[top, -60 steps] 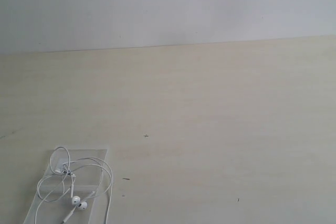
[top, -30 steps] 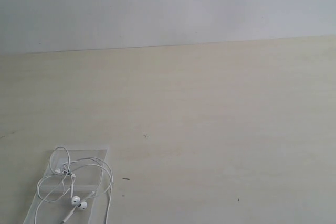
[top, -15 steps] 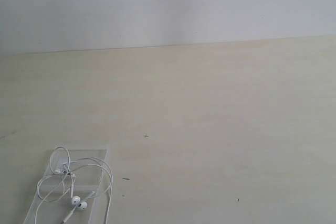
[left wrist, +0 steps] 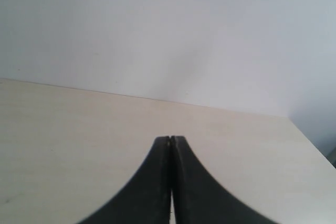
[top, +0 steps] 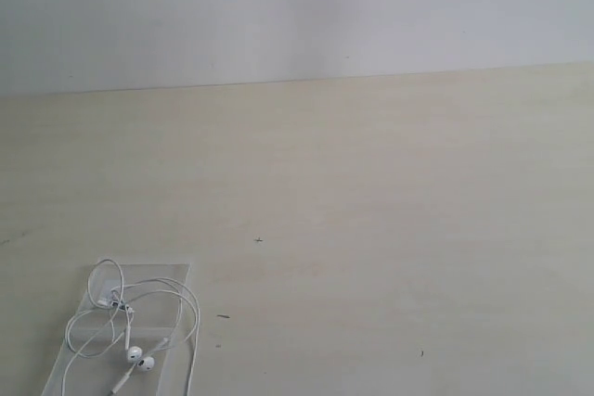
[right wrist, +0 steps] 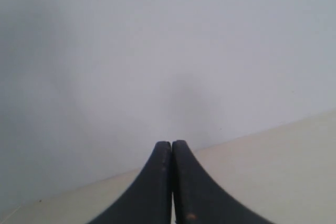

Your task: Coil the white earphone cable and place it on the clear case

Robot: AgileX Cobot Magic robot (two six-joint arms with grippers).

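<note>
Left gripper: the left gripper (left wrist: 171,139) has its two black jaws pressed flat together, with nothing between them. It hangs above bare tabletop and touches nothing.
Right gripper: the right gripper (right wrist: 171,142) is closed in the same way, the jaws meeting along one thin line and holding nothing. Behind it are the wall and a strip of the tabletop.
Arms in the exterior view: neither arm nor gripper shows there.
Clear case: the clear case (top: 162,274) lies flat at the near left corner of the tabletop. Its near end is cut off by the edge of the picture.
Earphone cable: the white earphone cable (top: 119,304) lies on top of the clear case in loose, uneven loops, apart from both grippers. One small loop sits at the far end of the case, and wider loops spread toward the near end.
Earbuds: the two earbuds (top: 135,354) lie side by side, just touching, on the near half of the case.
Stray strand: one long strand runs just off the case's right side onto the tabletop.
Tabletop: the tabletop (top: 371,229) is pale wood with a few tiny dark specks.
Wall: a plain light grey wall (top: 297,16) rises behind the far edge.
</note>
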